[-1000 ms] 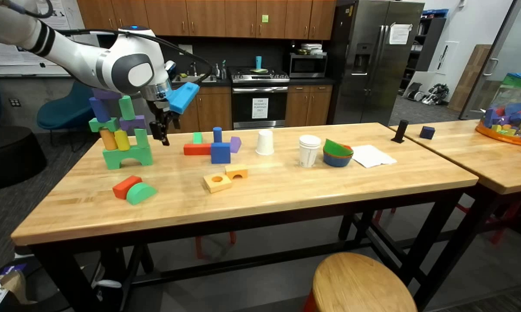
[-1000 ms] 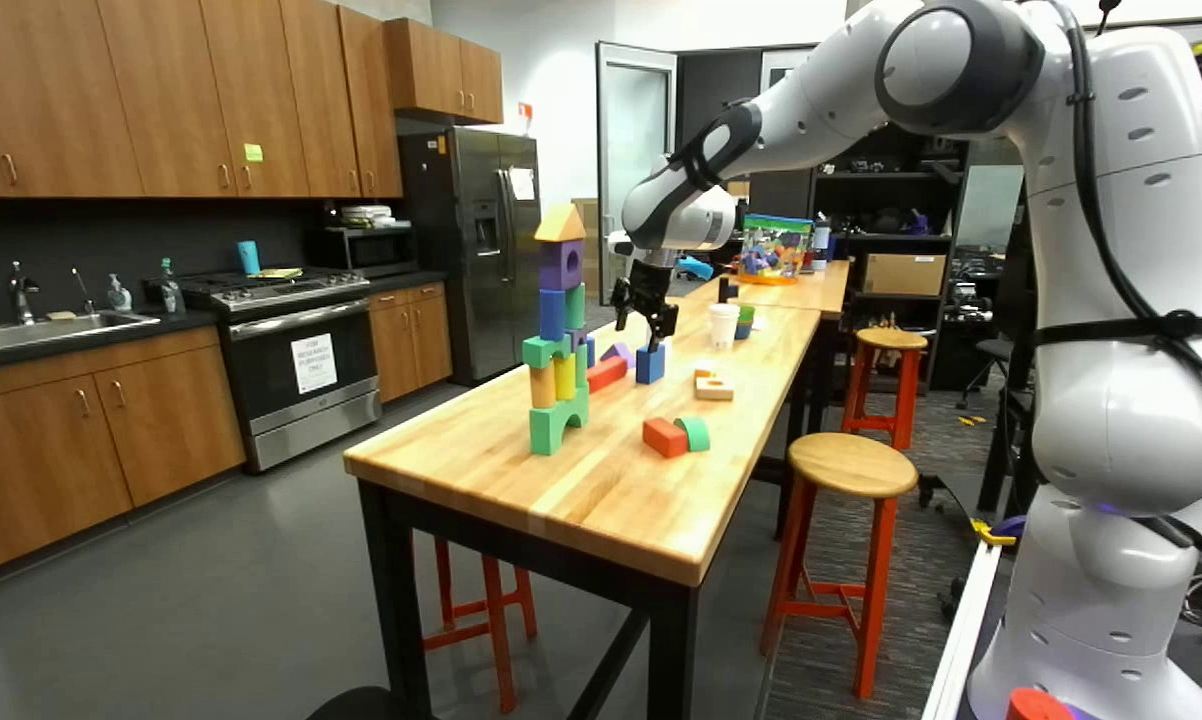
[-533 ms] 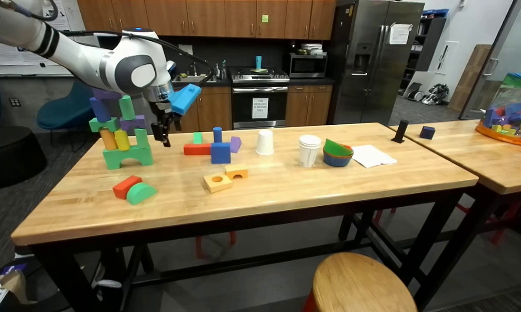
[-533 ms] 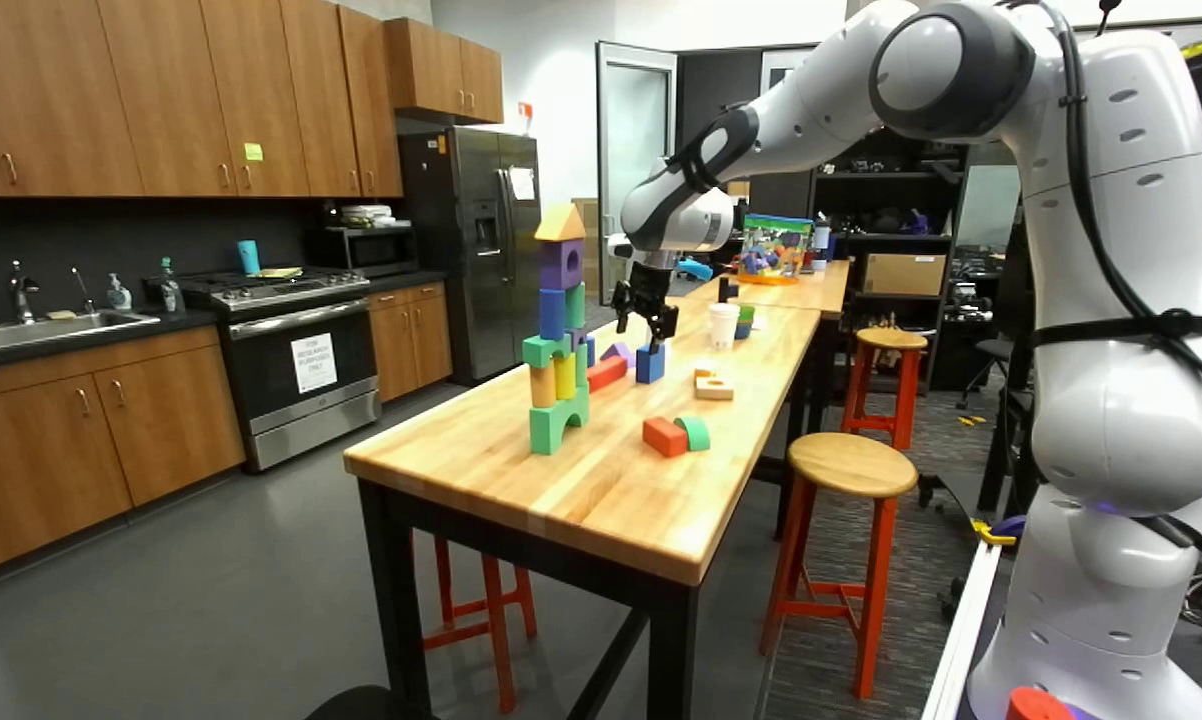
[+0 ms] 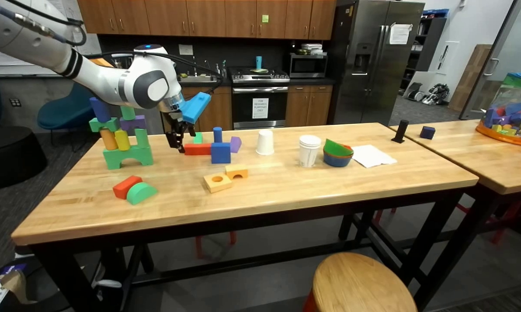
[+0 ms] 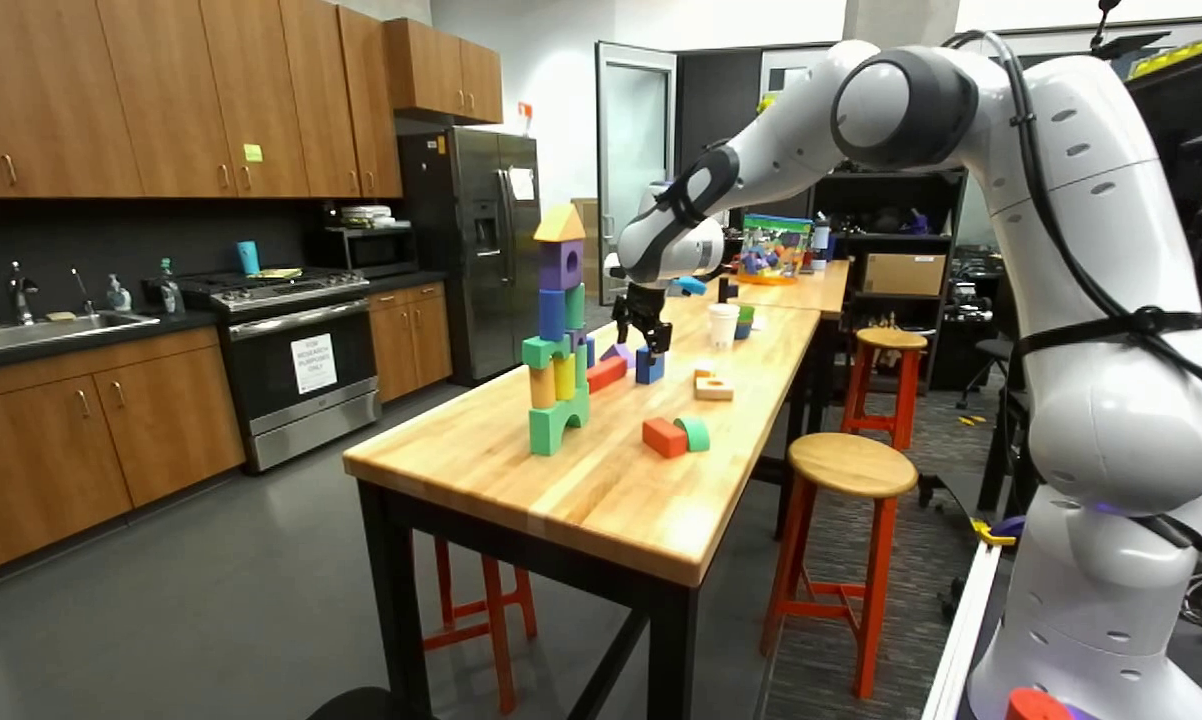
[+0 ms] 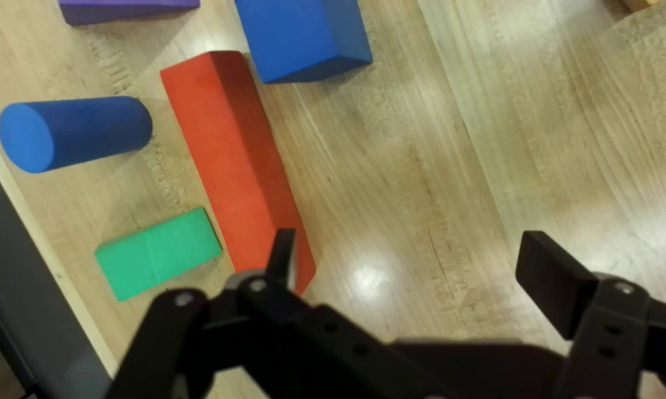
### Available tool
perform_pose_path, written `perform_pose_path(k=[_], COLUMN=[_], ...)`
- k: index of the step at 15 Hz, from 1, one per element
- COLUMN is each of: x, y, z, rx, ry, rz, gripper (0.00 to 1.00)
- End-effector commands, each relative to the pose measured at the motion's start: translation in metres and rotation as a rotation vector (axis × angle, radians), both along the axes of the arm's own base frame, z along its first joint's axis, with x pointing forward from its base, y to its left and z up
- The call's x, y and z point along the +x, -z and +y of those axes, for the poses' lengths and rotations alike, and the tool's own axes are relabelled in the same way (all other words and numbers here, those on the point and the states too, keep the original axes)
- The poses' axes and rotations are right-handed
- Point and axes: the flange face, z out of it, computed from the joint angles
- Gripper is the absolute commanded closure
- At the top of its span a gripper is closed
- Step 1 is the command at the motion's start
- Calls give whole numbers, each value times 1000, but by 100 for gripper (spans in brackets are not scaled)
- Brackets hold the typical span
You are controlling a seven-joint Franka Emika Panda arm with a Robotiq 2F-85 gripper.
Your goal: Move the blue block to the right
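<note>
Your wooden table (image 5: 330, 186) shows in both exterior views. Upright on it stands the multicoloured tower (image 6: 552, 315). Your gripper (image 7: 408, 255) hangs over the table, its fingers spread wide; in the wrist view one of them overlaps an end of the long red block (image 7: 228, 160). Just beside that block's opposite end you find the blue block (image 5: 220, 153), resting on the table. On the red block's other side sit the blue cylinder (image 7: 89, 133) and the green block (image 7: 158, 255).
</note>
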Motion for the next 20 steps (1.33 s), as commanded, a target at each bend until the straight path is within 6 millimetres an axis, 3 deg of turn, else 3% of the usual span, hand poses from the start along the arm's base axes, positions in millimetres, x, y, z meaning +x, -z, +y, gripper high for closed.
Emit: perform_pose_path(k=[1, 7, 12, 15, 20], x=[4, 7, 8, 17, 45], y=[4, 3, 33, 43, 44], z=[0, 5, 14, 8, -13], rx=[1, 16, 19, 0, -109], ry=[-1, -13, -13, 2, 22], rz=[6, 18, 54, 39, -47], gripper=[0, 0, 0, 0, 0])
